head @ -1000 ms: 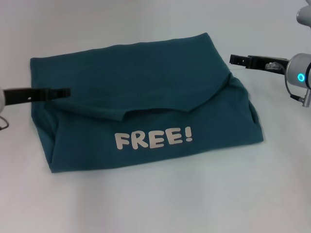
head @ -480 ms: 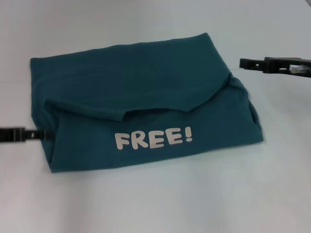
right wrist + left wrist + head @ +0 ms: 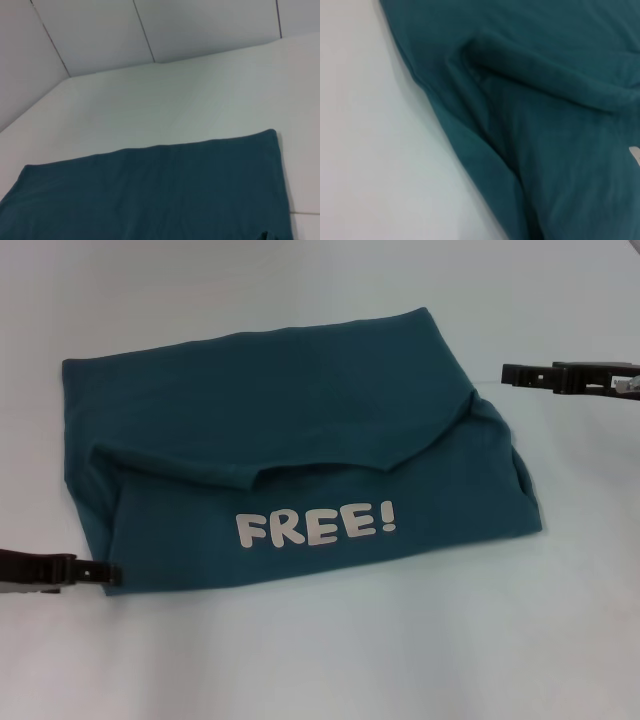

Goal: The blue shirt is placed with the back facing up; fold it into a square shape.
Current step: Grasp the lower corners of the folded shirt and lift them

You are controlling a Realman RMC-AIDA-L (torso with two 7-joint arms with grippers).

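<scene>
The blue shirt [image 3: 290, 420] lies folded into a rough rectangle on the white table, with white letters "FREE!" [image 3: 315, 524] on its near folded layer. A far layer overlaps the near layer along a curved edge. My left gripper [image 3: 108, 575] is low at the shirt's near left corner, its tip at the fabric edge. The left wrist view shows the shirt's folded left edge [image 3: 530, 130] close up. My right gripper [image 3: 512, 373] hovers just off the shirt's far right edge, apart from the fabric. The right wrist view shows the shirt's far part [image 3: 150, 195].
The white table [image 3: 350, 660] spreads around the shirt on all sides. A pale panelled wall [image 3: 150, 30] stands behind the table in the right wrist view. Nothing else lies on the table.
My left gripper has moved from the shirt's left edge down toward me to its near left corner. My right gripper has drawn back to the right, away from the shirt.
</scene>
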